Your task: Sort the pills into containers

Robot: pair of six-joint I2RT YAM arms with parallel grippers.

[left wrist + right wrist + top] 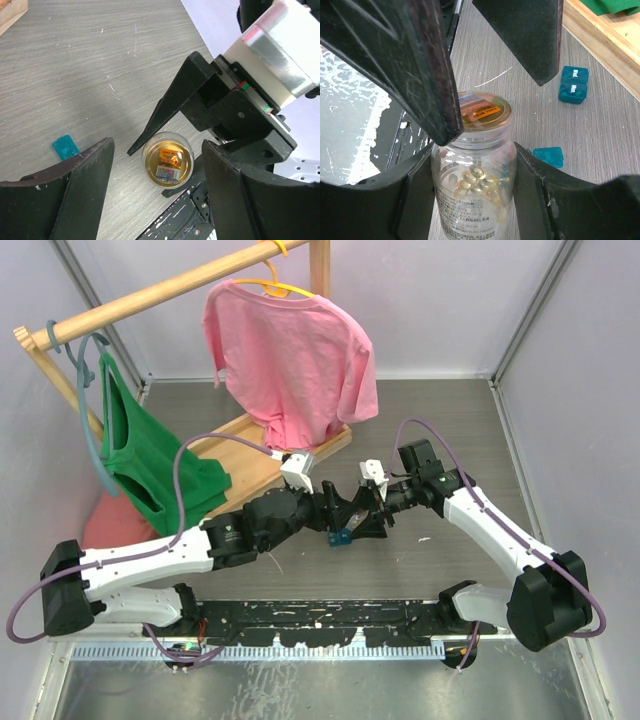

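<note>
Right wrist view shows 3 containers [572,85] [548,156], left wrist 1; right fingers [395,200] clasp the bottle [472,200], left fingers [85,185] spread.

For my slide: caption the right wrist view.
Right tool grips pill bottle; left tool straddles its cap; teal containers beyond.

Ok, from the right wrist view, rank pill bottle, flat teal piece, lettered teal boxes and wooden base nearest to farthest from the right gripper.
1. pill bottle, held in the right gripper.
2. flat teal piece, just to its right.
3. lettered teal boxes, farther up right.
4. wooden base, top right corner.
</note>
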